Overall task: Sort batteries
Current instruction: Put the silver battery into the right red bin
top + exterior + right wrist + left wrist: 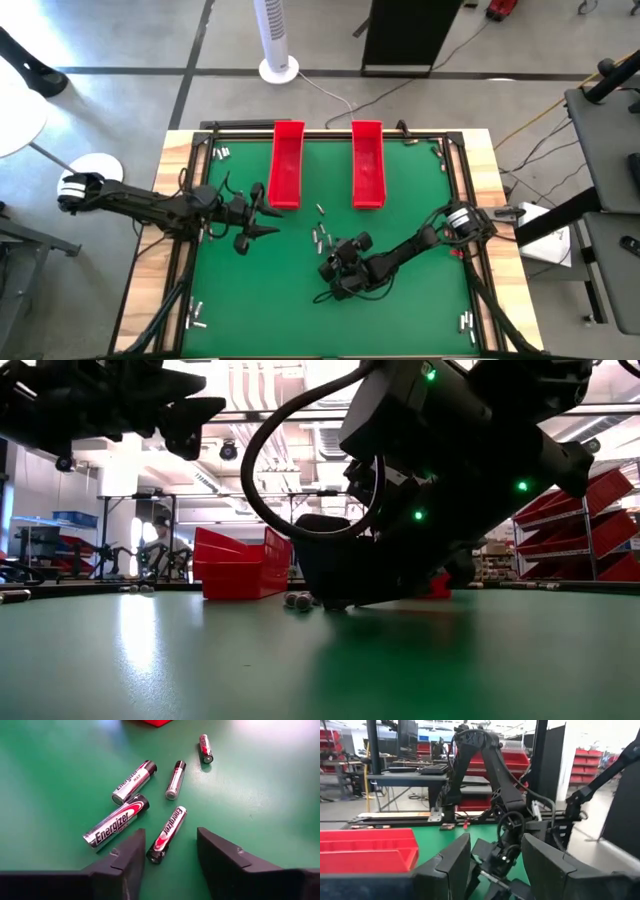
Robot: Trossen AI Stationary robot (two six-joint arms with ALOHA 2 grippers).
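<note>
Straddling one slim battery on the green bench, the right end effector stands open, not gripping. "Energizer" reads along two bigger batteries beside it, lying aslant. The left end effector hangs open near a red tray.

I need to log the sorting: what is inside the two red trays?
From above, the left tray and right tray show only red floors, no batteries. The batteries lie loose on the mat by the right gripper. From table height, the walls hide the insides.
</note>
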